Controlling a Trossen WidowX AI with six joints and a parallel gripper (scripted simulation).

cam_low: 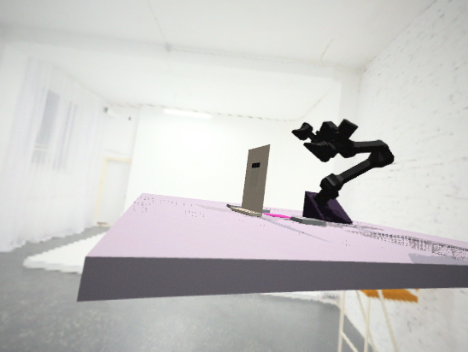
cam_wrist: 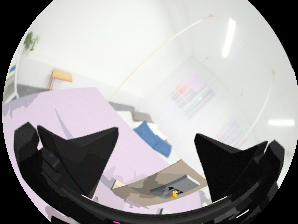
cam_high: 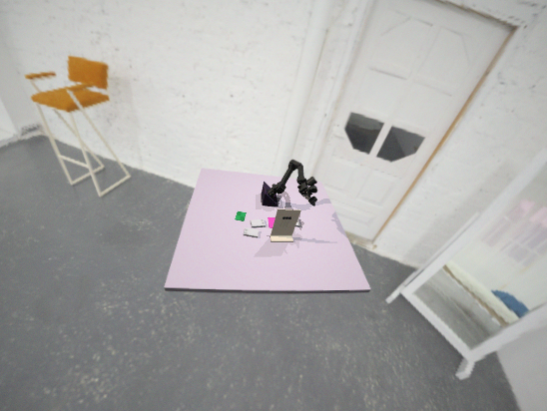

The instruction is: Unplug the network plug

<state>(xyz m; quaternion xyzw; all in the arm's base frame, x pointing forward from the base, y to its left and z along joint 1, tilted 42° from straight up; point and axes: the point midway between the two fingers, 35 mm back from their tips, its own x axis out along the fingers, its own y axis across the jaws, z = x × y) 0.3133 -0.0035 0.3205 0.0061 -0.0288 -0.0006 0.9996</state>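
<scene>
The upright brown panel (cam_high: pixel 281 228) (cam_low: pixel 255 188) (cam_wrist: pixel 182 169) stands on the table. Its socket side shows only in the wrist view, with a grey socket housing (cam_wrist: pixel 187 182) and a small orange part (cam_wrist: pixel 174 194) at its dark opening. The plug cannot be made out clearly; the orange part may belong to it. My gripper (cam_high: pixel 314 192) (cam_low: pixel 299 137) (cam_wrist: pixel 157 132) is open with nothing between its fingers. It hangs in the air on the arm's side of the panel, apart from it. A flat magenta patch (cam_high: pixel 272 222) (cam_low: pixel 277 215) lies on the table, partly hidden by the panel in the top view.
Two light grey flat blocks (cam_high: pixel 258 223) (cam_high: pixel 251 232) lie beside the magenta patch. A green piece (cam_high: pixel 241 215) lies farther to the left. Another small grey object (cam_high: pixel 299 223) shows partly behind the panel. The arm's dark base (cam_high: pixel 269 196) (cam_low: pixel 324 209) stands behind the magenta patch.
</scene>
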